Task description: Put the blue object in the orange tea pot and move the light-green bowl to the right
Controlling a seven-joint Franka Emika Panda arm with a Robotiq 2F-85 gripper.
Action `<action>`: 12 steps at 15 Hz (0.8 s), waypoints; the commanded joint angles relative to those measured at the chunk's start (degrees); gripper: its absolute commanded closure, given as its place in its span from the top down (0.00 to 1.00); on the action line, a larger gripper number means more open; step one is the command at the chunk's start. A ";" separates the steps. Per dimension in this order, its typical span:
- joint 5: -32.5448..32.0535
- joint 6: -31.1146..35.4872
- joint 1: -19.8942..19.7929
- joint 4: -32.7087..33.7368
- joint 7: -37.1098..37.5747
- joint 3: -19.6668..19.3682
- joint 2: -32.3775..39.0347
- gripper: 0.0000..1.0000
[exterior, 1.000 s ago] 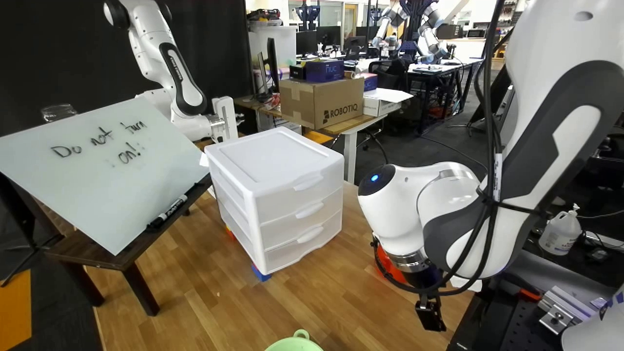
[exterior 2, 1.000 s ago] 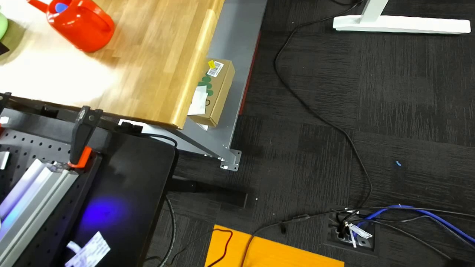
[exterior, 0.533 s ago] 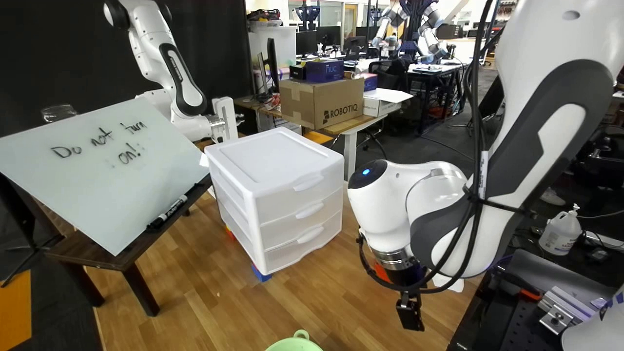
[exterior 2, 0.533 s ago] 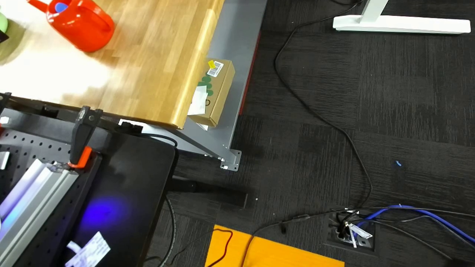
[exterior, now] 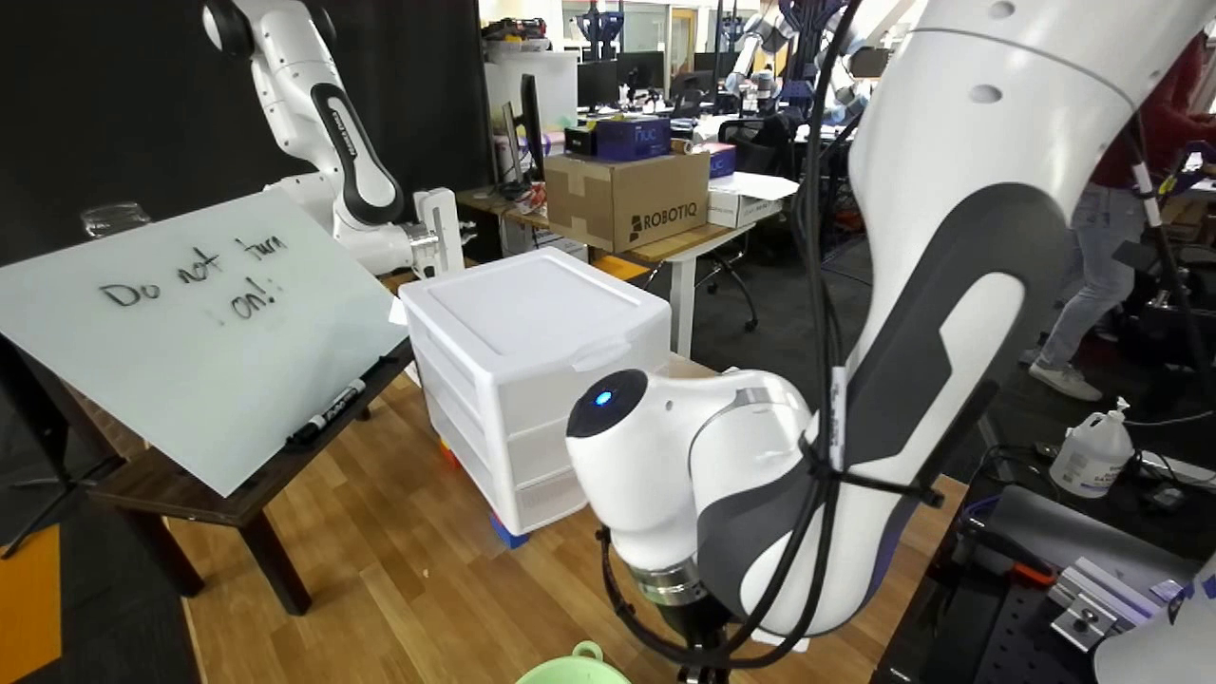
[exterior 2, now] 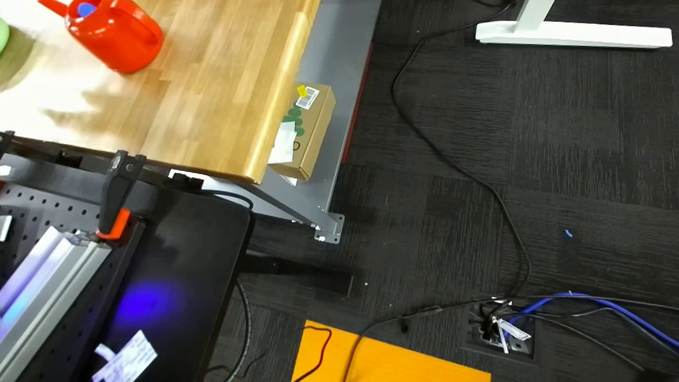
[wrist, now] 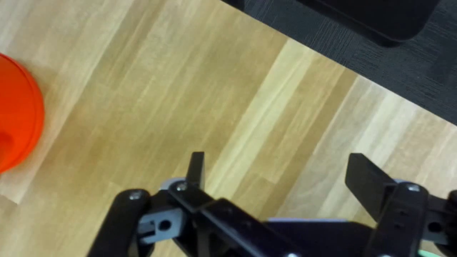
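Observation:
The orange tea pot (exterior 2: 119, 40) stands on the table in an exterior view, and part of it shows at the left edge of the wrist view (wrist: 18, 114). In the exterior view with the drawers it is hidden behind the arm. A small blue patch (exterior 2: 86, 9), likely the blue object, shows at its top; its shape is unclear. The light-green bowl (exterior: 573, 671) is cut off by the picture edge in both exterior views (exterior 2: 2, 34); a sliver shows in the wrist view (wrist: 428, 254). My gripper (wrist: 277, 157) is open and empty above the table, between tea pot and bowl.
White drawers (exterior: 541, 389) stand on the table on coloured blocks. A whiteboard (exterior: 199, 323) leans on a small dark stand (exterior: 190, 499). A black clamp (exterior 2: 119, 185) grips the table edge (exterior 2: 212, 172). A second robot arm (exterior: 356, 161) stands behind.
My arm has swung left and lower in an exterior view, with the gripper now mostly past the bottom edge. The dark fingertip beside the bowl has left the tea pot's view. The bowl and tea pot stayed put.

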 commanded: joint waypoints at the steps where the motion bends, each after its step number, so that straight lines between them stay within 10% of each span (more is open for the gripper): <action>1: -2.04 -4.10 4.03 7.02 2.36 -0.57 4.25 1.00; 12: -3.45 -10.39 8.11 14.87 4.23 -1.77 7.68 1.00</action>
